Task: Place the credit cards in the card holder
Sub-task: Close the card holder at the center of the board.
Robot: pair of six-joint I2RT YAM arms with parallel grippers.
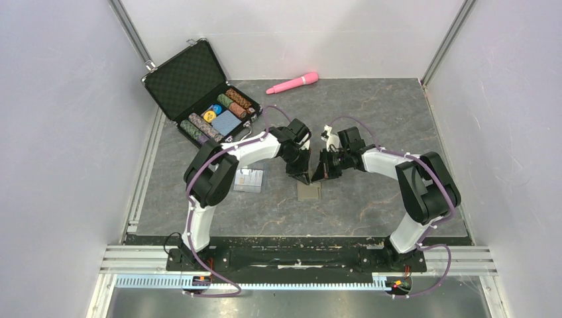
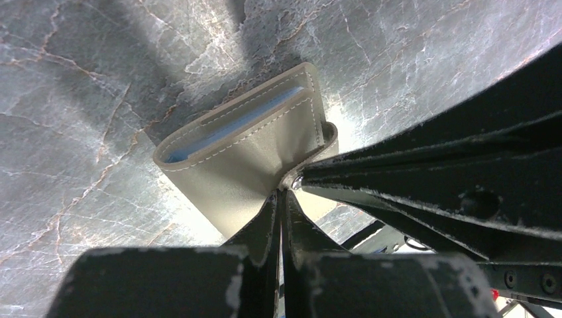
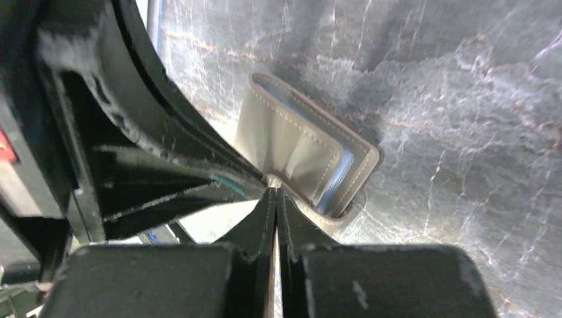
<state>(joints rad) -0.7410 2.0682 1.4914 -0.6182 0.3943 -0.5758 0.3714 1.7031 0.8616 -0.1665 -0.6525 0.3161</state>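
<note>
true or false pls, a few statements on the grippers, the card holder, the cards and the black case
1. The left gripper and the right gripper are both shut. True.
2. The card holder lies spread open. False: it is folded.
3. Credit cards lie on the table, left of the card holder. True.
4. The black case is closed. False: it stands open, with poker chips showing.
</note>
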